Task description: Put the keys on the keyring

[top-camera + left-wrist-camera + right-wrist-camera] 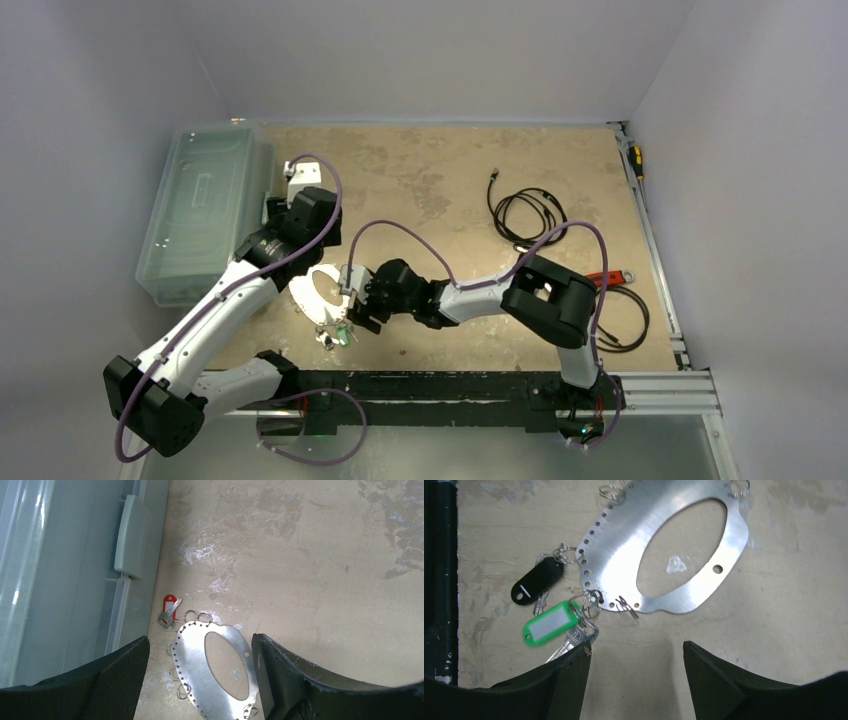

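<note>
The keyring (318,290) is a flat silver oval plate with a big hole and small split rings along its edge, lying on the table. My left gripper (200,639) is open and hovers over it, one finger on each side of the plate (195,675). A red-tagged key (168,611) lies at the plate's far end by the bin. My right gripper (635,647) is open and empty just short of the plate (624,550). A green-tagged key (546,624) and a black-tagged key (536,581) lie at its edge, their rings touching it. The right gripper's left fingertip overlaps the green key's blade.
A clear plastic bin (205,210) stands at the left, close to the keyring. A black coiled cable (525,215) and a red-handled wrench (605,280) lie to the right. The black front rail (439,580) runs just in front of the keys.
</note>
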Robot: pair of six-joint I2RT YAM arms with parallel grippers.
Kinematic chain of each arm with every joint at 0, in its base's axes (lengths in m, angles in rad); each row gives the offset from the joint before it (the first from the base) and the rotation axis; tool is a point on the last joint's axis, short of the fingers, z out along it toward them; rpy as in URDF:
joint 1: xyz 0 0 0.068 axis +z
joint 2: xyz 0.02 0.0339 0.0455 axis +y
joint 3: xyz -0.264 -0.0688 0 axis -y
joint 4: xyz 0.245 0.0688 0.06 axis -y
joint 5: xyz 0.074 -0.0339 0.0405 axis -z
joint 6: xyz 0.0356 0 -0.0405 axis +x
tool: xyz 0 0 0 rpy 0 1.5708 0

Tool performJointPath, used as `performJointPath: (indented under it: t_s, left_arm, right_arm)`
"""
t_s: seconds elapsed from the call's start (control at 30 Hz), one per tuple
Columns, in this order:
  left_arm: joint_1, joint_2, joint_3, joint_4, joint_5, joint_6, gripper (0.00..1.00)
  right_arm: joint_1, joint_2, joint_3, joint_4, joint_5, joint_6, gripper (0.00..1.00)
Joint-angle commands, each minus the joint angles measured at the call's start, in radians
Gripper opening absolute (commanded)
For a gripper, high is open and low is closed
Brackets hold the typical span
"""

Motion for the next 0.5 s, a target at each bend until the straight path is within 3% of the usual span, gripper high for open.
performJointPath:
  t_s: [0.0,0.47]
  left_arm:
    - [-0.015,-0.023,0.044,0.002,-0.065,-0.003,0.74]
    - [-0.046,-0.029,0.056,-0.033,-0.175,-0.05,0.75]
  right_arm:
    - [-0.002,-0.021,-0.054,0.22,-0.1,-0.19,0.71]
    - [-0.005,0.073,-0.009,0.308,-0.152,-0.286,0.59]
